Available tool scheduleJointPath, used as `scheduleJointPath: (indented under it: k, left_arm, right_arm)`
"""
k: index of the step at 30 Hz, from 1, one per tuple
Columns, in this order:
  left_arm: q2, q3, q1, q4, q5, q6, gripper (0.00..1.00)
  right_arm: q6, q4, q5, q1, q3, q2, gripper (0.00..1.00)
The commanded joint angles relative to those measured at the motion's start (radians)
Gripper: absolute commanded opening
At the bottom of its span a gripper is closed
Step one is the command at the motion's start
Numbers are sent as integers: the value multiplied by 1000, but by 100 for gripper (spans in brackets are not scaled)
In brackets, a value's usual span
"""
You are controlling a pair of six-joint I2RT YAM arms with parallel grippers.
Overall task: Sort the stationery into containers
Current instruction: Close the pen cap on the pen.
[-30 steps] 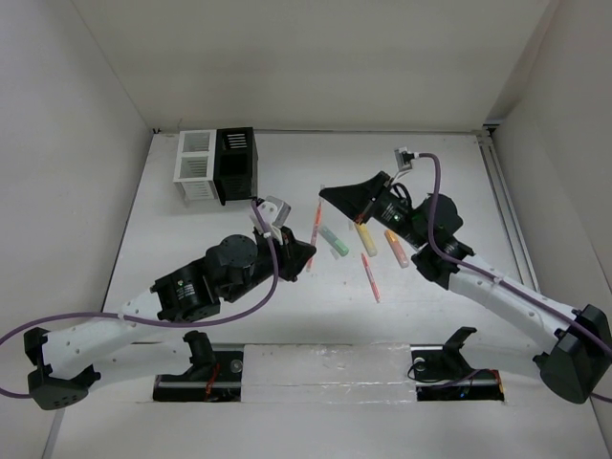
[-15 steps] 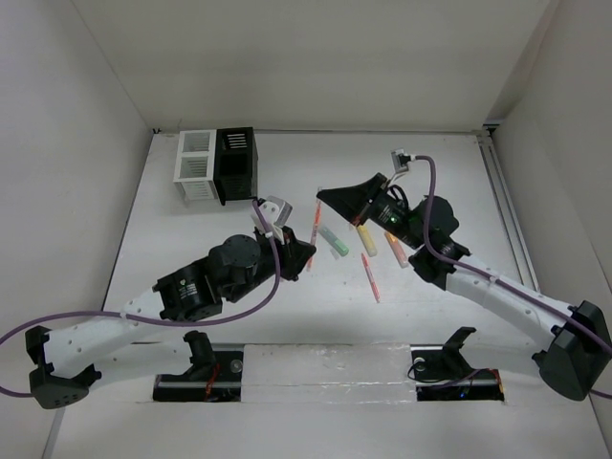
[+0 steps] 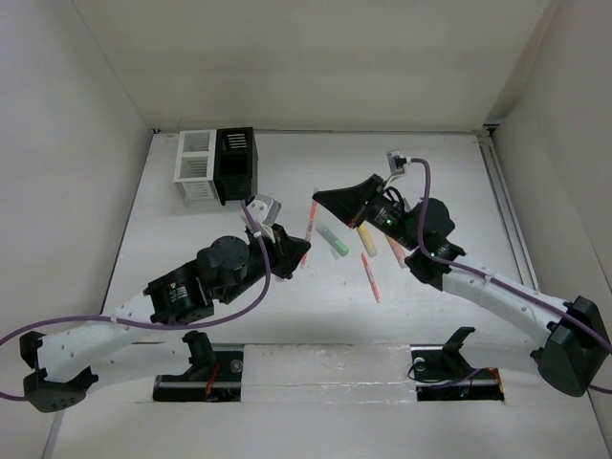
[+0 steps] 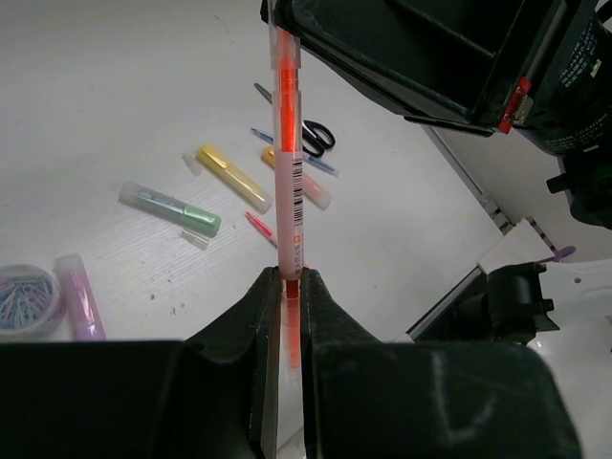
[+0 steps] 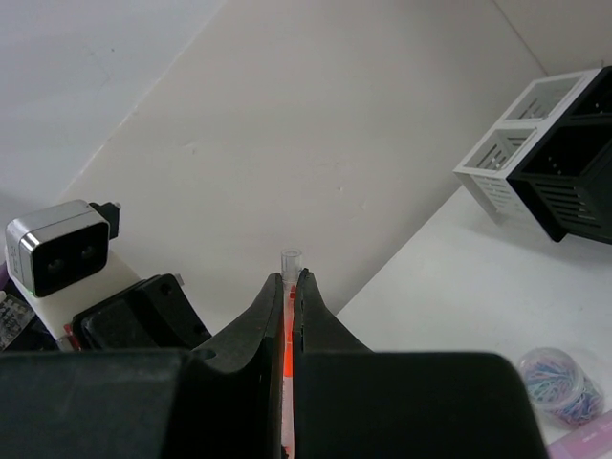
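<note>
Table [image 3: 430,172]: lying white, leaving bare room along the far edge and the right side.
Containers: white box [image 3: 196,164] and black box [image 3: 235,163] standing joined at the far left corner, slatted, well apart from both grippers.
Left gripper [image 4: 289,277]: clamping one end of the red pen [image 4: 287,143].
Right gripper [image 5: 290,279]: pinching the same pen's other end.
Pen: showing a clear barrel and red core, hanging above the table's middle.
Label [image 4: 296,191]: carrying a barcode, digits being too small to read.

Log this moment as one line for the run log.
left gripper: shut on red pen | right gripper: shut on red pen, other end | stage: likely handover | on table: green marker, yellow marker, scissors
</note>
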Motion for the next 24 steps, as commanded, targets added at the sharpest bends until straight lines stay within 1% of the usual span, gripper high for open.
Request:
scheduleJointPath:
  k: [1,4,9,15,21,24]
  left_arm:
    - [-24,36,1,78,-31,-6,0]
    - [-13,36,1,89,-41,-15,0]
    - [7,45,1,136,-50,-15,0]
    - [7,63,1,161,-90,-24,0]
    - [7,73,1,170,-123,-24,0]
    - [7,73,1,205,-123,-24,0]
  right_arm:
    - [-43,55,4,15,-12,-9,0]
    - [-52,55,13,26,-12,-9,0]
    - [-114,85,36,47,-25,0,0]
    - [-167,164,24,57,-58,18,0]
    - [-167,246,15,66,-110,38,0]
    - [-167,274,3,66,-111,69,0]
